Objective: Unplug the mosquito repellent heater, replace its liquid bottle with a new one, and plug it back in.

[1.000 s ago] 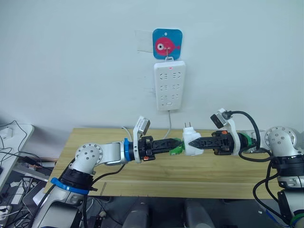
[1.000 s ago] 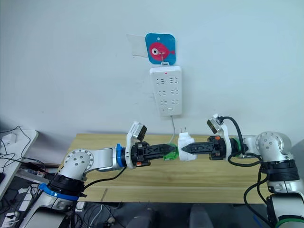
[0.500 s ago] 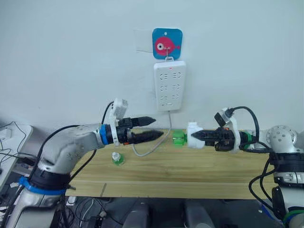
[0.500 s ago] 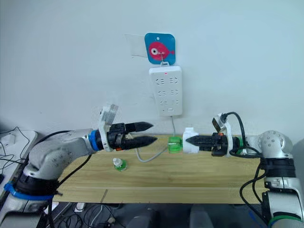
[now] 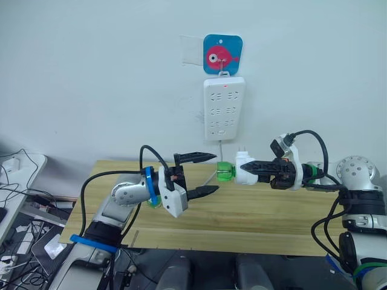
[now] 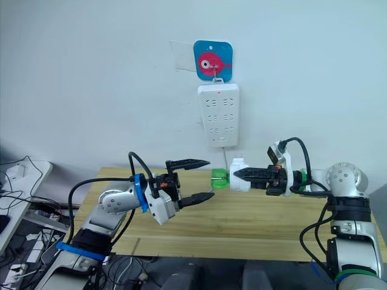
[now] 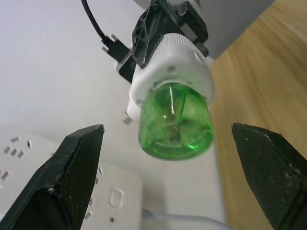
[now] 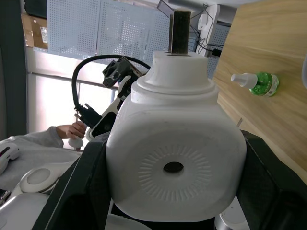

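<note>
Above the wooden desk (image 5: 254,211), below the wall-hung power strip (image 5: 224,109), the right tool (image 5: 249,171) clamps the mosquito repellent heater (image 5: 243,171) (green liquid bottle (image 5: 225,172) attached), while the left tool (image 5: 208,175), fingers spread apart, faces that bottle, and another bottle (image 8: 255,82) lies on the desk.

White mosquito repellent heater (image 5: 245,172) — green bottle (image 5: 225,172) — pale wooden table (image 5: 266,214).

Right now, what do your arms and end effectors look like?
Both arms are silver-grey with round joints. The left end effector has two pointed black fingers, a blue ring behind it and a white camera block. The right end effector is black too, with a green ring and looping black cables.
</note>
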### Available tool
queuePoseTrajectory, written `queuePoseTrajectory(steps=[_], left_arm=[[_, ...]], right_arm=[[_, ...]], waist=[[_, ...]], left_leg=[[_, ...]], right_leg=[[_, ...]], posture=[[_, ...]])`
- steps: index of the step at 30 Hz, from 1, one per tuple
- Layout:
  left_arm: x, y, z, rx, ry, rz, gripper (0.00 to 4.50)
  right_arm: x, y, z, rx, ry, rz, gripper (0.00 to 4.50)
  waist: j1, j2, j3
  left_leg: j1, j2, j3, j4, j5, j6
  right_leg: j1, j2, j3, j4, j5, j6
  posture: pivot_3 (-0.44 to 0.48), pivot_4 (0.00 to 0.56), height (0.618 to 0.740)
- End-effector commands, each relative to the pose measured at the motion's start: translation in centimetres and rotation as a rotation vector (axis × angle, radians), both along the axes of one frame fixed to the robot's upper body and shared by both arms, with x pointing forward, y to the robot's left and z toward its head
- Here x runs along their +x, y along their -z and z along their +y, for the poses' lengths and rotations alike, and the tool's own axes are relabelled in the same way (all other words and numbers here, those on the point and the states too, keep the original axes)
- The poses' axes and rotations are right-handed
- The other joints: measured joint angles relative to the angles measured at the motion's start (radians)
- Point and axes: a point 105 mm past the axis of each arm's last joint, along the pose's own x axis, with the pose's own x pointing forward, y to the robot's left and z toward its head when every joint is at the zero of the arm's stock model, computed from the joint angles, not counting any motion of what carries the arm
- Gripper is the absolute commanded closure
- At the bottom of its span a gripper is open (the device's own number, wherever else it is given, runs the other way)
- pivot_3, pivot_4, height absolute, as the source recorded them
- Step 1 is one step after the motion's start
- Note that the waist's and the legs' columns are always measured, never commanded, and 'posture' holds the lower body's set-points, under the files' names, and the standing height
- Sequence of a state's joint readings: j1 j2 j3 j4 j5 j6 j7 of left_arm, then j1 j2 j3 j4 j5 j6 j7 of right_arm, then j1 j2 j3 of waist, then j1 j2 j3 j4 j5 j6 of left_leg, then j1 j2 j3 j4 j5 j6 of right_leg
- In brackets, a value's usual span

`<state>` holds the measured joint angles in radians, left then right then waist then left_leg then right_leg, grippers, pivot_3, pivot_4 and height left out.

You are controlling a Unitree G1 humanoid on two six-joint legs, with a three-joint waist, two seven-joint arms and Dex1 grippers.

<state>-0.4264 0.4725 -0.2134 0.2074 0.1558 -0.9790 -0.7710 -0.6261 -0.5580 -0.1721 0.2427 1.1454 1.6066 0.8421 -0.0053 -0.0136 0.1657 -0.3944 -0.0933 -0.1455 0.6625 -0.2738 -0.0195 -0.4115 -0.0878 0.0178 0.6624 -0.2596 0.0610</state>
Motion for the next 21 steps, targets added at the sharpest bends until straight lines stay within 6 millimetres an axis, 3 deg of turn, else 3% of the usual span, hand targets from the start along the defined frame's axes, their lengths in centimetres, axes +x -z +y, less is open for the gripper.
queuePoseTrajectory(steps=[1,4,6,11,13,16,19,21], left_arm=[[-0.1,-0.5,-0.6,-0.011,0.030,-0.061,0.02],[-0.2,-0.3,-0.7,0.010,0.050,-0.075,0.20],[-0.1,-0.3,-0.8,0.009,0.054,-0.076,0.58],[-0.2,-0.4,-1.0,0.003,0.070,-0.074,2.12],[-0.2,-0.5,-1.0,-0.004,0.070,-0.059,2.28],[0.1,-0.4,-1.0,-0.048,0.068,0.198,2.28],[0.9,-1.1,-0.8,-0.215,0.034,0.736,2.28],[0.4,-1.3,-0.8,-0.240,0.052,0.989,2.28]], right_arm=[[-0.8,-1.1,0.5,0.033,-0.048,-0.038,1.52],[-0.9,-1.0,0.6,0.031,-0.053,-0.041,1.52],[-1.0,-1.0,0.6,0.030,-0.054,-0.041,1.52],[-1.3,-0.9,0.7,0.030,-0.056,-0.040,1.52],[-1.3,-0.8,0.6,0.028,-0.056,-0.040,1.52],[-1.5,-0.7,0.5,0.008,-0.058,-0.045,1.52],[-2.0,-0.5,0.4,-0.029,-0.077,-0.060,1.52],[-2.3,-0.4,0.3,-0.049,-0.089,-0.072,1.52]], waist=[[-0.001,0.000,0.000],[-0.003,0.000,0.000],[-0.003,0.000,0.000],[-0.005,0.000,0.000],[-0.007,0.000,0.000],[-0.015,0.000,0.000],[-0.025,0.001,0.000],[-0.029,0.000,0.000]], left_leg=[[0.000,0.000,0.000,0.000,0.000,0.000],[0.000,0.000,0.000,0.000,0.000,0.001],[0.000,0.000,0.000,0.000,0.000,0.001],[0.000,0.000,-0.001,0.000,0.000,0.001],[0.000,0.000,-0.001,0.000,0.000,0.001],[0.000,0.000,-0.001,0.000,0.000,0.001],[0.000,0.000,-0.002,0.001,-0.001,0.003],[-0.001,0.000,-0.004,0.001,-0.001,0.004]], right_leg=[[0.000,0.000,0.000,0.000,0.000,0.000],[0.000,0.000,0.000,0.001,0.000,0.000],[0.000,0.001,0.000,0.002,0.000,0.000],[0.000,0.001,0.000,0.002,0.000,0.000],[0.000,0.001,-0.001,0.002,0.000,0.000],[0.000,0.001,0.000,0.002,0.000,0.000],[0.000,0.000,0.000,0.002,0.000,0.000],[-0.001,0.001,-0.001,0.002,0.000,0.001]], posture=[[-0.026,0.137,0.740],[-0.030,0.137,0.740],[-0.032,0.138,0.740],[-0.035,0.138,0.740],[-0.036,0.139,0.740],[-0.035,0.140,0.740],[-0.035,0.140,0.740],[-0.029,0.138,0.740]])
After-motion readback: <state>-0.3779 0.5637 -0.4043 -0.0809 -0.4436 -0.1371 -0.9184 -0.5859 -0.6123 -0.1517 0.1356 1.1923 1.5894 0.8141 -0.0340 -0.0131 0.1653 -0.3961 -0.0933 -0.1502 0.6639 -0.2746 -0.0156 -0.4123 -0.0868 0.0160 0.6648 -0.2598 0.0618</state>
